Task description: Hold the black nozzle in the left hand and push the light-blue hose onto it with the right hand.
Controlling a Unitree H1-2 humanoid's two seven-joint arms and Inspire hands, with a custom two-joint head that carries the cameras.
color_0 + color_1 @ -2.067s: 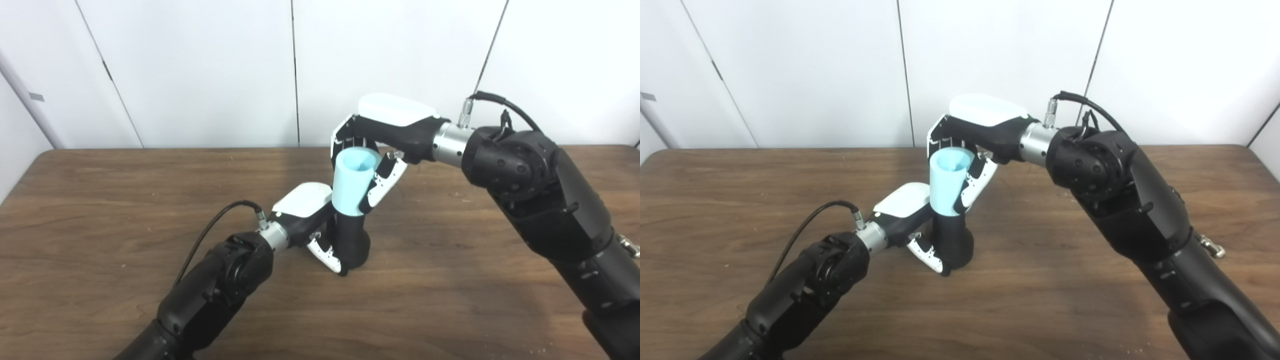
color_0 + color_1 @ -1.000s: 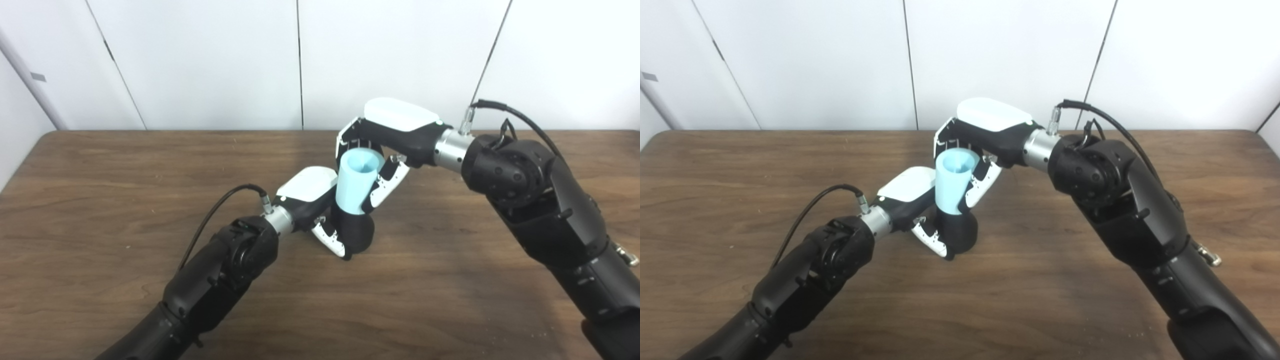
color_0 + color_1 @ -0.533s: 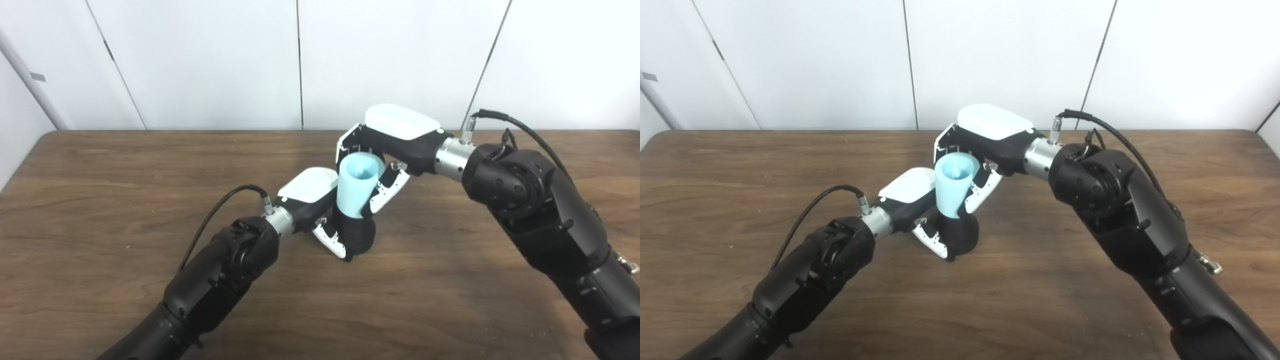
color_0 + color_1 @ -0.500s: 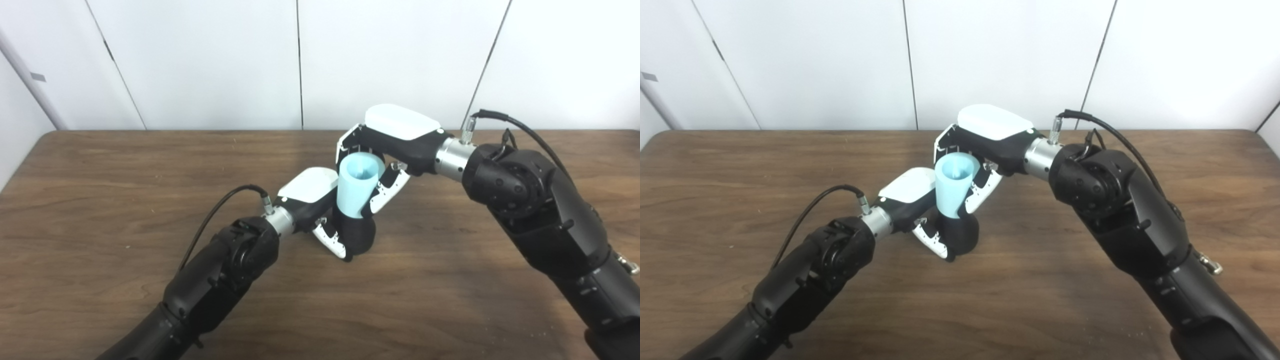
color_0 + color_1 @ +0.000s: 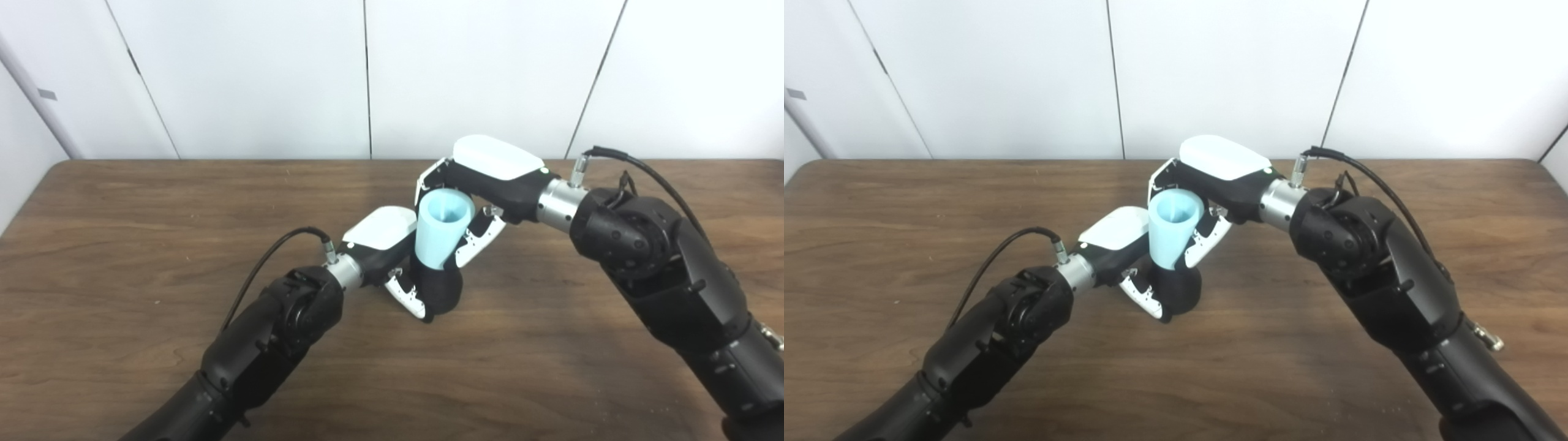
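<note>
The black nozzle stands upright on the wooden table near its middle. My left hand is shut on it from the left, white fingertips wrapping its base. The light-blue hose, a short open-topped tube, sits over the top of the nozzle, leaning slightly right. My right hand comes in from the right and is shut on the hose's upper part, fingers behind it and thumb on its right side. The nozzle's top is hidden inside the hose.
White wall panels rise behind the table's far edge. A thin black cable loops off my left wrist and another off my right wrist. A small metal piece sticks out from my right arm.
The head camera tilted early on. Since then my right hand has pressed the hose lower onto the nozzle, so less black shows. The left hand has kept its hold.
</note>
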